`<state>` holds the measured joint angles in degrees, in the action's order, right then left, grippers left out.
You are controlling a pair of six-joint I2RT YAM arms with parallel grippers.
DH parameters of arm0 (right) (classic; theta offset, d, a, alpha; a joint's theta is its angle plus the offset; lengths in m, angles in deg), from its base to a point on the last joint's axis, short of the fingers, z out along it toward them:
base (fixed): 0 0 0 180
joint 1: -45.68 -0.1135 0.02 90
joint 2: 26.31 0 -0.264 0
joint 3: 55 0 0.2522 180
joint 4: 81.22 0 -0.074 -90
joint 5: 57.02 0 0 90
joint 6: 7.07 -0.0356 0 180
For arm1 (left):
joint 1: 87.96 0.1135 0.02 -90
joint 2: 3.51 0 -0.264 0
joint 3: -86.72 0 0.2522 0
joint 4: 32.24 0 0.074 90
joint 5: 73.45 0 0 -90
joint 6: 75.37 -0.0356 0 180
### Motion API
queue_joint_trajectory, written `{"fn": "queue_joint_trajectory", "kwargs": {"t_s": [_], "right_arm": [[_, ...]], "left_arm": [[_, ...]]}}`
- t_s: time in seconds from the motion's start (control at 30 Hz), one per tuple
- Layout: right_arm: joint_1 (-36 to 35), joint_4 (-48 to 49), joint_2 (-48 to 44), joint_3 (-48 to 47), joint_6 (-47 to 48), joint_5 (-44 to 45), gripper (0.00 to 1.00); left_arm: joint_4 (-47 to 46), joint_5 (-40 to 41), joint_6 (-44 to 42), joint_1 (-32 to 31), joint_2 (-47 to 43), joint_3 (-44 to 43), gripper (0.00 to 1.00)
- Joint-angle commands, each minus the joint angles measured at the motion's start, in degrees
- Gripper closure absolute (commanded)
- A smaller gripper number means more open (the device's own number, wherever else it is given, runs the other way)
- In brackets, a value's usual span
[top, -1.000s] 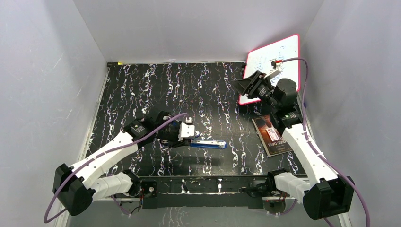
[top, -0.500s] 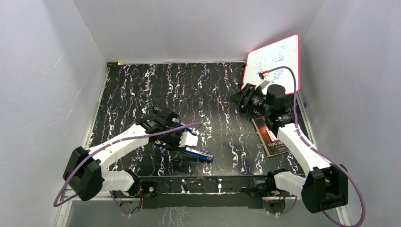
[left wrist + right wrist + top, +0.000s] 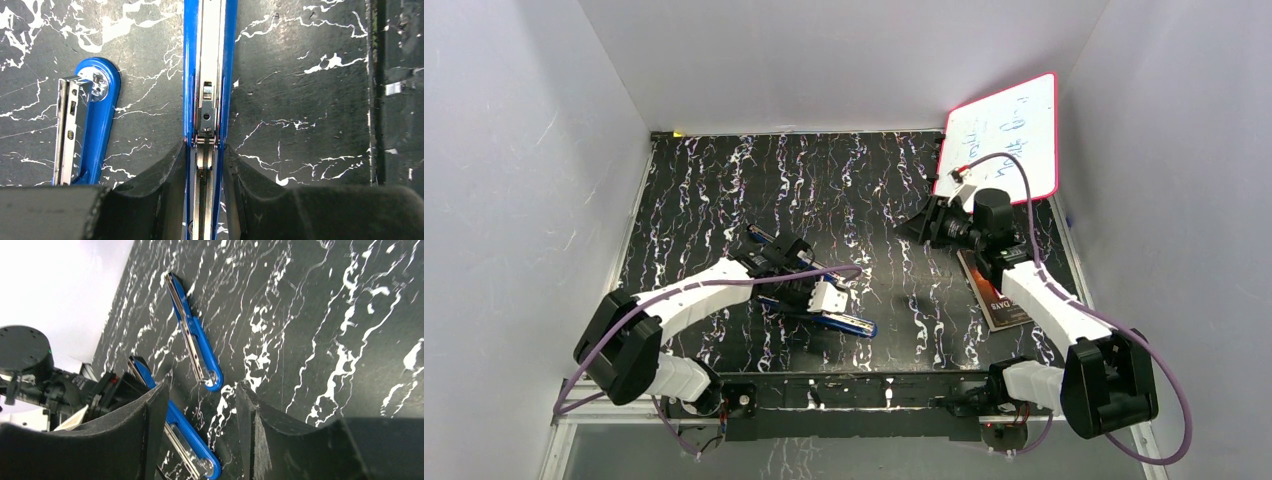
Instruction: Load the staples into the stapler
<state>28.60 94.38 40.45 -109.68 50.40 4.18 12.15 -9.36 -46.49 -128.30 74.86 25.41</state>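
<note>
Two slim, glossy blue, steel-lined staplers (image 3: 206, 60) against white-veined black table (image 3: 300, 75)

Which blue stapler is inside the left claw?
The one with the open spring channel, clamped in the left claw; the round-ended one lies free beside it.

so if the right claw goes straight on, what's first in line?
Probably the loose blue stapler, its rounded end centred ahead of the right claw; depth unclear, tabletop may come first.

The left arm (image 3: 686, 297) and right arm (image 3: 1049, 305) have rounded white shells and black joint housings. A purple cable (image 3: 844, 268) trails along each. The left tool (image 3: 205, 145) and right tool (image 3: 202, 390) carry matte black, wedge-shaped fingers (image 3: 130, 440).
</note>
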Motion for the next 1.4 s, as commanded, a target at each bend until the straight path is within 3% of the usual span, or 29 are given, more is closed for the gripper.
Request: {"fn": "queue_joint_trajectory", "kwargs": {"t_s": [0.0,0.17,0.37,0.63,0.77,0.93,1.03,1.13,1.23,1.37], "right_arm": [[-2.74,2.61,1.20,2.18,2.96,0.92,0.40],[-5.38,3.65,2.45,3.53,3.76,2.73,0.39],[-6.82,4.27,3.22,4.72,5.96,3.69,0.37],[-8.97,6.99,3.20,7.65,7.95,5.55,0.36],[-12.79,8.25,2.73,8.93,11.64,8.30,0.35],[-19.46,9.33,2.75,9.84,18.61,11.82,0.33],[-24.23,9.37,3.75,9.57,24.98,12.68,0.32],[-29.15,7.12,6.28,7.44,30.99,13.06,0.31],[-33.51,3.85,10.62,4.55,35.78,14.10,0.29],[-37.48,1.43,14.43,1.80,39.27,15.48,0.28]], "left_arm": [[-4.59,0.28,-1.53,0.48,0.38,1.64,0.90],[-5.53,0.08,-1.62,0.80,2.54,1.76,0.85],[-7.09,-0.48,-0.64,1.12,2.67,1.83,0.66],[-8.22,-1.38,1.44,1.59,0.55,1.65,0.55],[-13.50,-6.75,8.24,5.16,-5.74,2.48,0.53],[-31.21,-11.83,25.22,11.86,-17.93,9.09,0.46],[-43.85,-5.75,36.30,13.44,-23.87,14.03,0.37],[-50.37,3.77,45.39,13.70,-27.21,17.02,0.30],[-52.49,13.08,51.19,13.87,-28.91,17.72,0.25],[-51.36,18.29,52.91,13.93,-30.29,17.11,0.22]]}}
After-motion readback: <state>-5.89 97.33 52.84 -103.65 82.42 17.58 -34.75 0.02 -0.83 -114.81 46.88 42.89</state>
